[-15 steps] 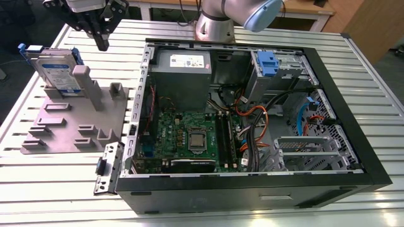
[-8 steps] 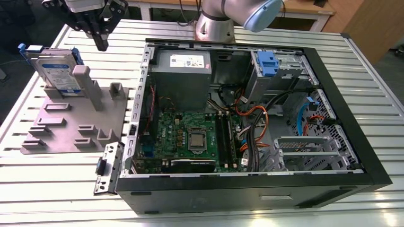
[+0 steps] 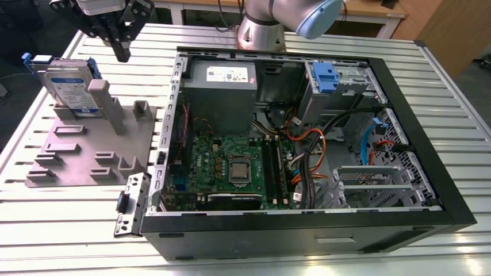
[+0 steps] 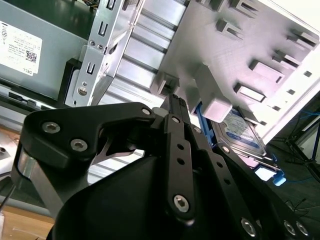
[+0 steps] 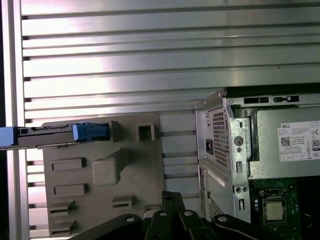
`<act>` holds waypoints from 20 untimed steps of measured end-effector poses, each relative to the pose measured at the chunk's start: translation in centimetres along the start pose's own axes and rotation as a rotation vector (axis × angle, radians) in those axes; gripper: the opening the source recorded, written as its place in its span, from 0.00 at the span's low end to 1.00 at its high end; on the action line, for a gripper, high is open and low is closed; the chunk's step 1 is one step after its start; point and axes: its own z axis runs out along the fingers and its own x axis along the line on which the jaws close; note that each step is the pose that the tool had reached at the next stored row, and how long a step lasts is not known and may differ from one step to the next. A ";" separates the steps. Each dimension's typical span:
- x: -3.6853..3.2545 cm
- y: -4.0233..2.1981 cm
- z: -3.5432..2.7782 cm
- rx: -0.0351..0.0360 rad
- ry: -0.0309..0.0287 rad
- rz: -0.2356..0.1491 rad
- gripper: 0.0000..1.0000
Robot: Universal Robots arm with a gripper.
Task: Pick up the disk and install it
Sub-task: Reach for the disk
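- The claw (image 3: 123, 55) hangs above the table (image 3: 69, 230) with its fingers pointing down. The tips are pressed together and hold nothing.
- In the second wrist view the claw (image 4: 172, 98) tapers to one closed point. In the first wrist view the claw (image 5: 172, 196) shows just its joined tips, and its links are cut off at the frame edge.
- The disk (image 3: 69, 87) stands tilted on edge on the plate (image 3: 80, 158). It sits lower than the claw tips, a little toward the exterior view's left, and is not touching the claw.
- A tall peg (image 3: 100, 98) on the plate stands almost beneath the tips and hides part of the disk's nearer edge.
- In the second wrist view the disk (image 4: 239, 131) lies beyond the tips. The peg and the claw's black links cover part of it, but much of its label and metal face and some blue rail parts show.
- In the first wrist view the disk (image 5: 47, 131) is seen edge-on as a thin strip with a blue rail (image 5: 90, 131). The frame edge cuts it off, and its label face is hidden.
- The open case (image 3: 307, 227) lies on the claw's other side, toward the exterior view's right, well apart from the disk.
- The arm (image 3: 265, 26) and the claw's upper body are cut off at the top of the exterior view.
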 end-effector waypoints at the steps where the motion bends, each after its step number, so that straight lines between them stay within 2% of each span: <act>1: 0.02 0.00 0.00 0.0000 0.0000 0.000 0.11; 20: 0.48 -0.04 0.04 0.0000 0.0000 0.000 0.11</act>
